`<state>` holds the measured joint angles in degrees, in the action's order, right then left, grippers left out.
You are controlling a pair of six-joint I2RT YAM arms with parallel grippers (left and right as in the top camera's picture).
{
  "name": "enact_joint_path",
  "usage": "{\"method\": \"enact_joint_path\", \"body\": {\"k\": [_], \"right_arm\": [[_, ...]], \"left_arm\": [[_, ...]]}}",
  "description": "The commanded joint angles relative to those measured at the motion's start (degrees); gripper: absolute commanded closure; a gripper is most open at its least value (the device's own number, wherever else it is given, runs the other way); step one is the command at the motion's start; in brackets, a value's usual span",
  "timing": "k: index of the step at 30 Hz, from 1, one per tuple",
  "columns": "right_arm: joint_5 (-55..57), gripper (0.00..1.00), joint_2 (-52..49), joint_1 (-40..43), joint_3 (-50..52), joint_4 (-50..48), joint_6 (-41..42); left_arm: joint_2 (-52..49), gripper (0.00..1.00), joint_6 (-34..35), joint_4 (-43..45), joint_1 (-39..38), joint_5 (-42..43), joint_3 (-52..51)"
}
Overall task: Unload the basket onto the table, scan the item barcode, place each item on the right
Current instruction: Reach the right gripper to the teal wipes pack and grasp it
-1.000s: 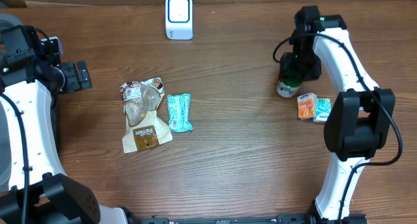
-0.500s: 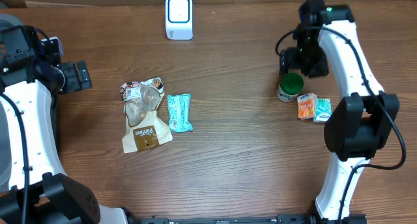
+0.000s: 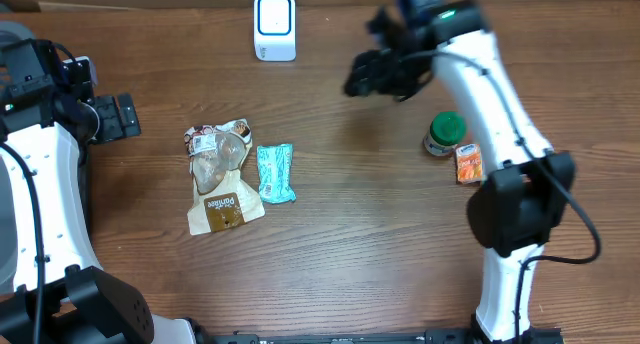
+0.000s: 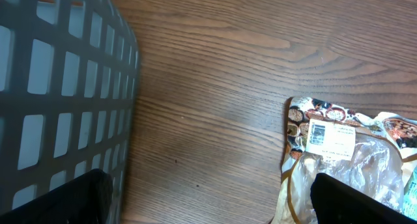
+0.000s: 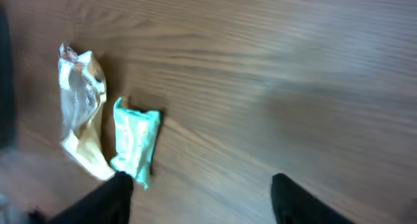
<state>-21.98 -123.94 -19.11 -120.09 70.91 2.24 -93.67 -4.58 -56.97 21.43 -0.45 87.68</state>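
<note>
Scan judged not yet begun: teal packet point(image 3: 276, 173) and snack bag point(image 3: 220, 177) are laid on the table point(image 3: 350, 234), well apart from the scanner point(image 3: 274, 26). Right gripper point(image 5: 202, 180) and left gripper point(image 3: 122, 116) are seen parted, nothing held.

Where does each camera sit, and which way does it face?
Overhead: above the table, looking straight down; both arms show, left gripper near the left edge, right gripper right of the scanner.
Left wrist: looks down past the left fingers at a grey basket and the snack bag.
Right wrist: blurred, looks down past the right fingers at the snack bag and teal packet.
Shared: all three show the snack bag.
</note>
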Motion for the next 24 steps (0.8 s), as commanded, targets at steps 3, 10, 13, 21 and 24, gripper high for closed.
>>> {"method": "enact_joint_path", "body": {"k": [3,10,13,21,24], "right_arm": [[3.56,0.57,0.35,-8.63,6.05,-9.03,-0.11],[5.66,0.82,-0.11,-16.85,15.08,-24.5,12.11],[5.68,0.88,-0.74,-19.12,17.81,-29.53,15.85],[5.68,0.91,-6.16,-23.63,19.06,-37.9,21.86],[5.9,0.9,-7.69,-24.02,19.1,-38.1,22.03]], "left_arm": [[0.31,0.01,0.76,0.26,0.63,-0.37,-0.22],[0.31,0.0,0.76,0.26,0.63,-0.35,-0.22],[0.31,0.0,0.76,0.24,0.63,-0.35,-0.22],[0.31,0.0,0.76,0.24,0.63,-0.35,-0.22],[0.31,0.0,0.76,0.24,0.63,-0.35,-0.22]]}}
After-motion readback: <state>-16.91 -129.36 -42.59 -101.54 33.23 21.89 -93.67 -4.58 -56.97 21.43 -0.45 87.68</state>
